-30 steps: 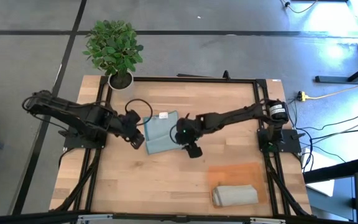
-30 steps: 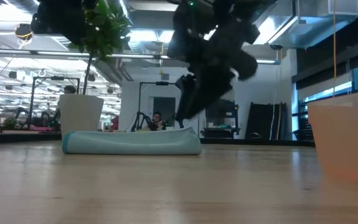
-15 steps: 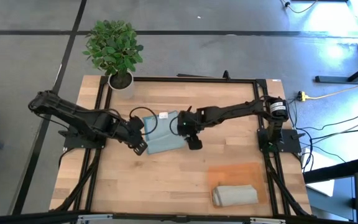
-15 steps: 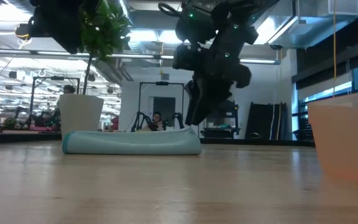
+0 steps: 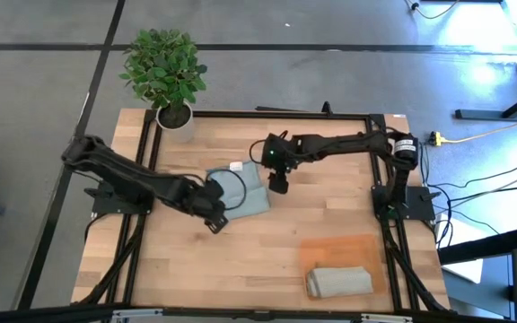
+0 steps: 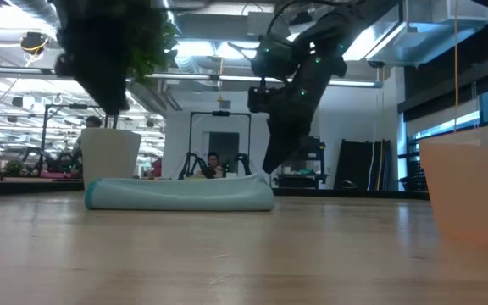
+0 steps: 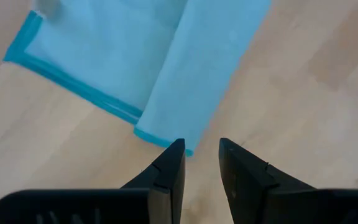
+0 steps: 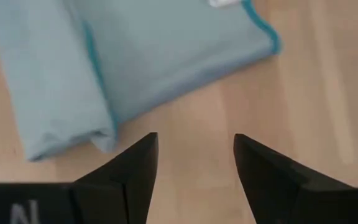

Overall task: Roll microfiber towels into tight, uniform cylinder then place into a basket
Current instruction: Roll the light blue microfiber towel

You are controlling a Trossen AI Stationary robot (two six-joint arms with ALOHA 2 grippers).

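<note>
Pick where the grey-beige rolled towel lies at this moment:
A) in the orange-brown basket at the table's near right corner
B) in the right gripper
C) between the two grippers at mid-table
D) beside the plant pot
A: in the high view the grey-beige rolled towel rests in the high-sided orange-brown basket, far from both arms.

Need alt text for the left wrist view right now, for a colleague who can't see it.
The left gripper, open and empty, hovers over bare wood just short of one end of the partly rolled pale blue towel, whose unrolled part lies flat beside the roll.
</note>
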